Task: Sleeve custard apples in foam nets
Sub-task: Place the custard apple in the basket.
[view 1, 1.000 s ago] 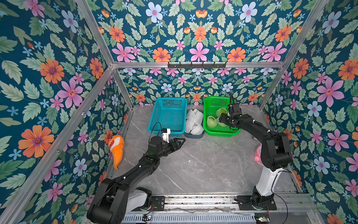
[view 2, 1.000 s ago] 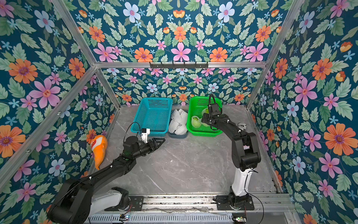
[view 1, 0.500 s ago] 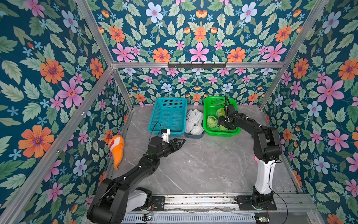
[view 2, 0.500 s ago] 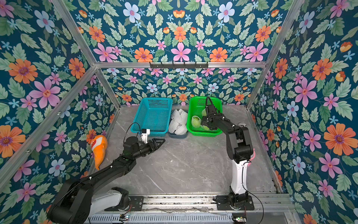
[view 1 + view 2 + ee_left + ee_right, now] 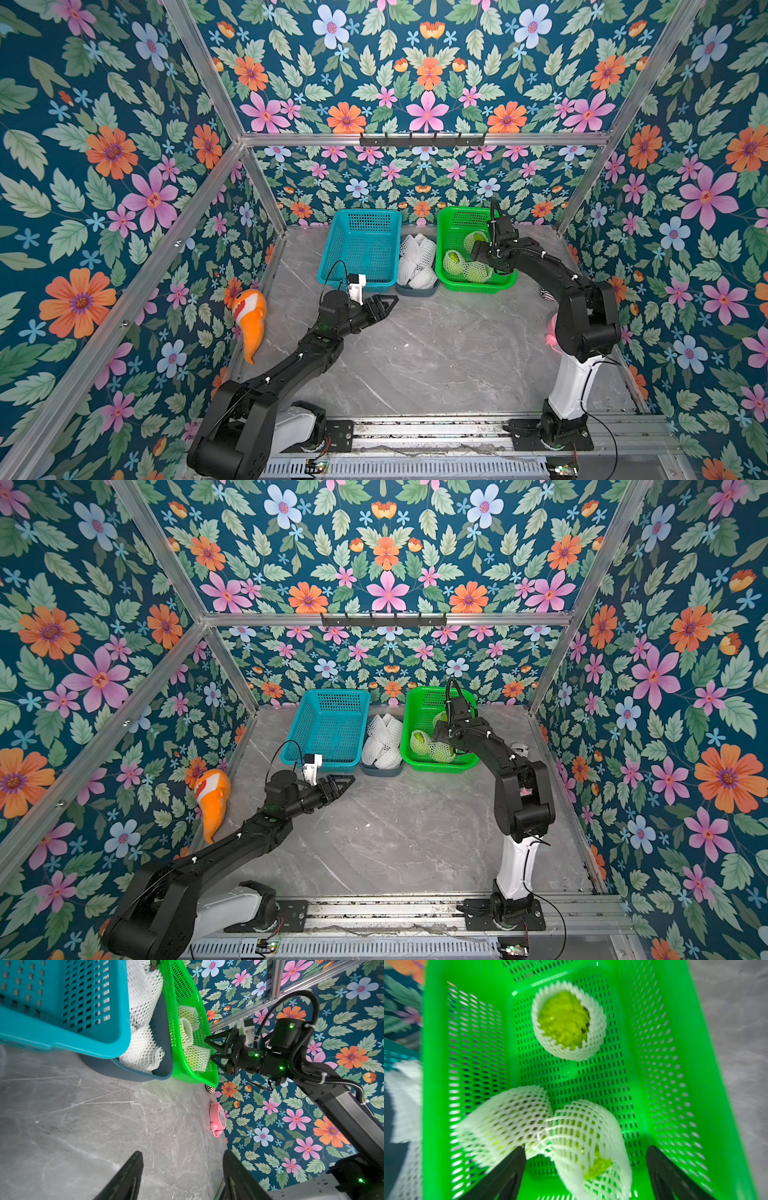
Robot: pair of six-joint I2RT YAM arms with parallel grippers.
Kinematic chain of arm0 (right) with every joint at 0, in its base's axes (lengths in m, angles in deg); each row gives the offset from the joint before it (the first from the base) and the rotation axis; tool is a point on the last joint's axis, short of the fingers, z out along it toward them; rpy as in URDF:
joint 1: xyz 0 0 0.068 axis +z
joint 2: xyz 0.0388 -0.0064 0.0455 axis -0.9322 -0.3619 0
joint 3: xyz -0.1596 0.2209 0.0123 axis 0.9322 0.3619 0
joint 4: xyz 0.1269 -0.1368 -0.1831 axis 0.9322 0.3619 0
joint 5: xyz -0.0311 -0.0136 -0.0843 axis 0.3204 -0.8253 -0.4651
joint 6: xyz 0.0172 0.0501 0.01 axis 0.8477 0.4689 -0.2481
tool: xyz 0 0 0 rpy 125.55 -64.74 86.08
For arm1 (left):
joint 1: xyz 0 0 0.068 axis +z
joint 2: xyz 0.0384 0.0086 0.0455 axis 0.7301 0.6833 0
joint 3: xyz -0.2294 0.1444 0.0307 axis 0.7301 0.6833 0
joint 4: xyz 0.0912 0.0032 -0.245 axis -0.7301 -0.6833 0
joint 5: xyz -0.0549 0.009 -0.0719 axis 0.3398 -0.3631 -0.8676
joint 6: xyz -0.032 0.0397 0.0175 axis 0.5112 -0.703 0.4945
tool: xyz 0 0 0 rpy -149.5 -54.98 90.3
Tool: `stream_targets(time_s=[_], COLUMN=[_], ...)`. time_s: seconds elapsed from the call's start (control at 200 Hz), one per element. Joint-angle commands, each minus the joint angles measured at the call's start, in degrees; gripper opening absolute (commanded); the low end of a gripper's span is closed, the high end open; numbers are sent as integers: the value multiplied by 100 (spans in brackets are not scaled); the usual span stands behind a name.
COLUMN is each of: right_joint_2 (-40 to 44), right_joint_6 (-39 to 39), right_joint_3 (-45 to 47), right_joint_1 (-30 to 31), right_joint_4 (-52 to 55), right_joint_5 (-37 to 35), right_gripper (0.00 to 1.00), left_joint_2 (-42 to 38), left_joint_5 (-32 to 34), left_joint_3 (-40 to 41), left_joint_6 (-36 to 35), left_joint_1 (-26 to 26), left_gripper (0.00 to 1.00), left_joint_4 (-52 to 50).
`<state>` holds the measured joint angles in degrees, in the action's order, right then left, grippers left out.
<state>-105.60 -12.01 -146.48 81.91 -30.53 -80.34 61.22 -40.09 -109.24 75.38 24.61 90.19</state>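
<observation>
Three custard apples lie in the green basket (image 5: 457, 220), each inside a white foam net: one at the far end (image 5: 564, 1020) and two side by side at the near end (image 5: 506, 1118) (image 5: 587, 1138). My right gripper (image 5: 585, 1149) hangs open just above the near pair, its fingers apart on either side of one sleeved fruit and gripping nothing; in both top views it reaches into the basket (image 5: 482, 257) (image 5: 440, 735). My left gripper (image 5: 182, 1152) is open and empty, low over the table in front of the blue basket (image 5: 388, 301).
Spare foam nets (image 5: 417, 259) fill a dark tray (image 5: 128, 1070) between the green basket and the empty blue basket (image 5: 361, 214). An orange fish toy (image 5: 249, 316) lies by the left wall. A pink clock (image 5: 217, 1118) and a striped ball (image 5: 210, 1089) sit by the right wall.
My right gripper's jaws have spread wider over the sleeved fruit in the green basket, and that arm's elbow has swung back toward its base. The left arm has stayed still.
</observation>
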Motion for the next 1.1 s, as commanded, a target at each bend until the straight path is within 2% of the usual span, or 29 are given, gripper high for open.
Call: stream_targets(time_s=[0.0, 0.24, 0.305, 0.335, 0.56, 0.65, 0.8, 0.895, 1.1], right_joint_2=[356, 1159, 1567, 1720, 2880, 3261, 3637, 3531, 2912], right_joint_6=[-111, -174, -168, -152, -186, -221, -240, -189, -210], right_joint_3=[113, 423, 692, 835, 2068, 2520, 3034, 3023, 2527], right_joint_1=[-3, -3, -3, -1, -1, -3, -3, -3, -41], right_joint_4=[90, 91, -54, -126, -705, -943, -1188, -1071, -726], right_joint_5=[-159, -4, 84, 107, -123, -173, 137, 297, 524], right_gripper=[92, 94, 95, 99, 99, 99, 99, 99, 99], left_joint_2=[-21, -85, -129, -145, -41, 14, 141, 145, 66], left_joint_5=[139, 679, 999, 1148, 2530, 2924, 3641, 3687, 3268], left_joint_3=[-134, -741, -997, -1099, -1982, -2265, -2618, -2635, -2392], left_joint_6=[-229, -760, -969, -1071, -1644, -1845, -1992, -2005, -1868], left_joint_1=[-4, 5, 13, 22, 43, 53, 53, 51, 53], left_gripper=[64, 69, 70, 71, 74, 80, 81, 80, 80], left_joint_4=[-203, -1249, -1716, -1866, -3023, -3310, -3823, -3860, -3725])
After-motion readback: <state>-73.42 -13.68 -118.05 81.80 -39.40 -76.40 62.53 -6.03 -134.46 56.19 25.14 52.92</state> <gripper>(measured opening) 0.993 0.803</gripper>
